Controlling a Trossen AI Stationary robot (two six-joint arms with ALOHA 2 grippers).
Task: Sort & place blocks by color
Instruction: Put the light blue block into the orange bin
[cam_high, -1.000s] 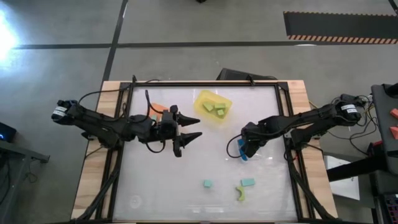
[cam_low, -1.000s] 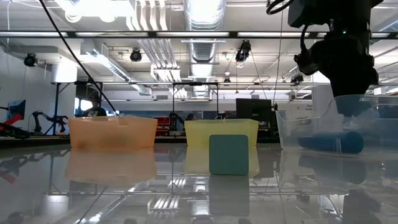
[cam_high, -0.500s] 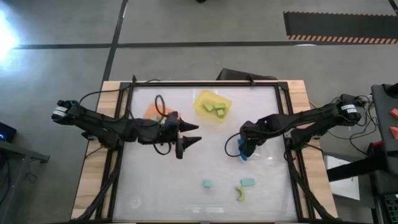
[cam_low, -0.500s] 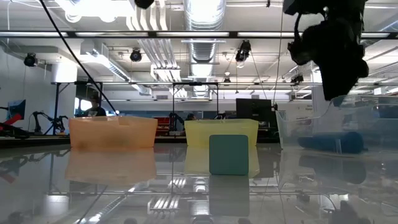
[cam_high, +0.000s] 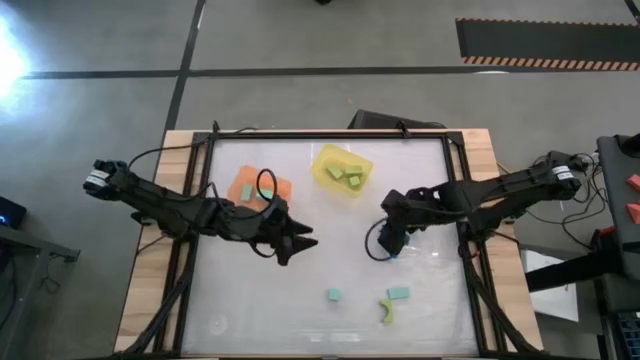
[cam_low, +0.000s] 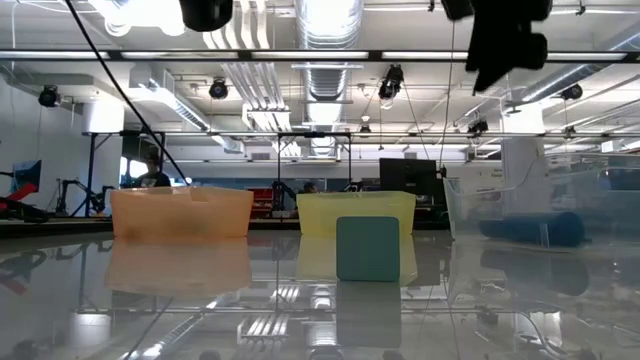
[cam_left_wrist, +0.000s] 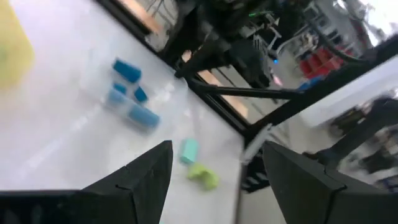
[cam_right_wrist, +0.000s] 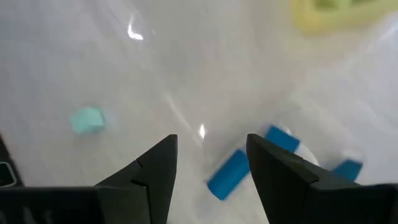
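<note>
Only overhead: orange tray (cam_high: 262, 189) contents visible.

Taking the yellow bin (cam_high: 343, 171) as landmark: the orange tray (cam_high: 262, 188) lies well to its left and the clear tray (cam_high: 400, 240), holding blue blocks (cam_right_wrist: 227, 174), to its lower right. The bare counter (cam_high: 330, 250) between them is crossed only by the left end effector (cam_high: 300, 238). Nearer the front edge, two mint blocks (cam_high: 334, 296) and a yellow-green arch (cam_high: 388, 314) lie loose, with gaps between them.
</note>
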